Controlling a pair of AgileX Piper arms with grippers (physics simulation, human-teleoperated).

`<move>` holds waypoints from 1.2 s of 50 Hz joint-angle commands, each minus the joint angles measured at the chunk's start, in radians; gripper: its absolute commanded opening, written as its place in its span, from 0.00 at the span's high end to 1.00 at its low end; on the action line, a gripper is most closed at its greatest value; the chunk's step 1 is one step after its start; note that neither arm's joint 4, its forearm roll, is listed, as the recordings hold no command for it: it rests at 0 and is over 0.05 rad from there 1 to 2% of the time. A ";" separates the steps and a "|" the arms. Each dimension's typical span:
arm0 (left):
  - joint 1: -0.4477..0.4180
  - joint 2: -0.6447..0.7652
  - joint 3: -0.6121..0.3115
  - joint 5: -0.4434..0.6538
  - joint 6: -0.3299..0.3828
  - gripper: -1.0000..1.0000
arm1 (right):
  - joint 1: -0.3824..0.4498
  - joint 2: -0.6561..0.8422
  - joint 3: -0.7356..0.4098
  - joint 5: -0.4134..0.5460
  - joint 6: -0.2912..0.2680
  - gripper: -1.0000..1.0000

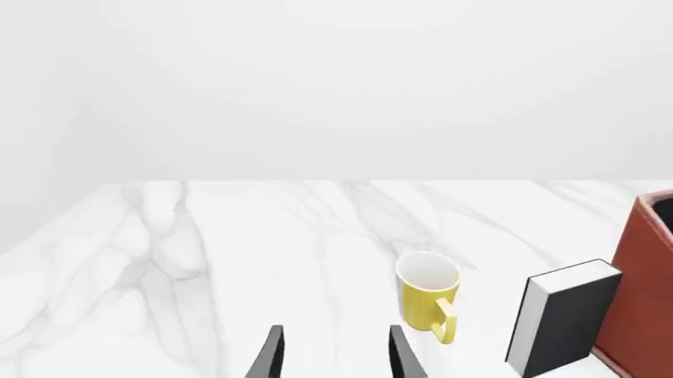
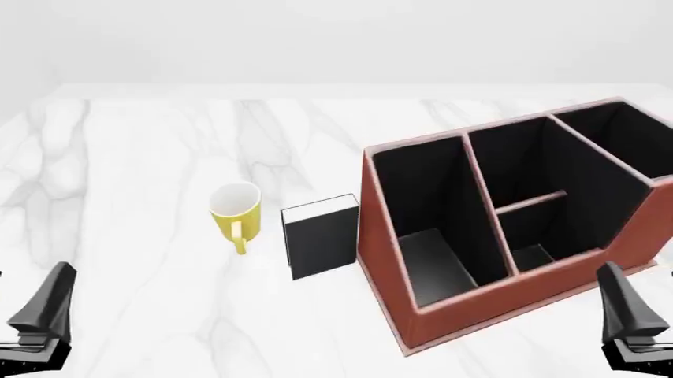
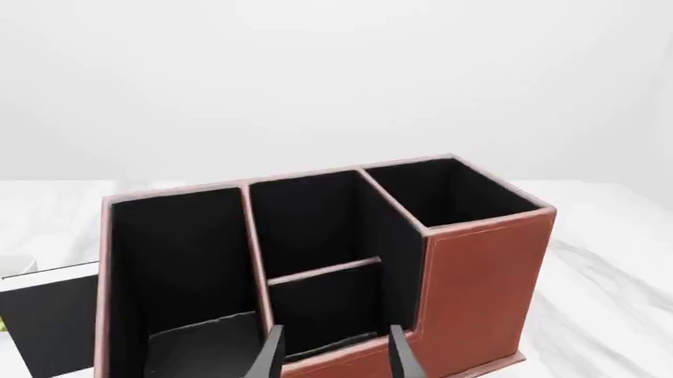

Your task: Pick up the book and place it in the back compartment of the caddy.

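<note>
Waiting hands: the left hand [image 1: 332, 353] and the right hand [image 3: 334, 353] are both seen with fingers spread apart and nothing between them; no grasp has been made.
Left hand position: it is held low at the near left of the table [image 2: 137, 142], aimed toward the yellow mug [image 1: 427, 298], with the book [image 1: 563, 316] off to one side of its line; a re-aim would likely be needed before any approach.
Right hand position: it is held at the near right, pointed at the caddy [image 3: 478, 272], well apart from the book.
Book: it is stood upright on the table, black cover facing the arms, white page edges showing along the top in the front view; it is placed between the mug and the caddy, just beside the caddy's left wall.
Why upright matters: a standing book offers both covers to a side pinch, but it is judged easy to topple if nudged.
Caddy: its open top faces straight up, so all cells are visible.
Back compartment [image 2: 537, 253]: the larger middle cell at the far side, behind the small near cell, is seen unoccupied; its open top is judged to favour entry from above.
Task progress: not yet begun.
</note>
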 commanded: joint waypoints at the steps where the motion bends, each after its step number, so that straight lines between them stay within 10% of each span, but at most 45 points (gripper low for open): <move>1: -0.013 0.055 0.001 -0.021 0.037 0.00 | 0.000 0.004 -0.002 -0.002 0.002 0.00; 14: -0.016 0.058 -0.073 0.046 0.055 0.00 | -0.002 0.011 -0.001 -0.006 0.000 0.00; 28: -0.171 0.346 -0.307 -0.050 0.245 0.00 | 0.005 0.008 -0.002 -0.003 0.003 0.00; 41: -0.371 0.692 -0.656 0.030 0.339 0.00 | 0.007 0.012 -0.002 -0.005 0.002 0.00; 55: -0.584 0.963 -1.070 0.321 0.276 0.00 | 0.009 0.010 -0.004 0.001 0.009 0.00; 60: -0.547 1.034 -1.157 0.347 0.351 0.00 | 0.006 0.014 -0.004 -0.003 0.011 0.00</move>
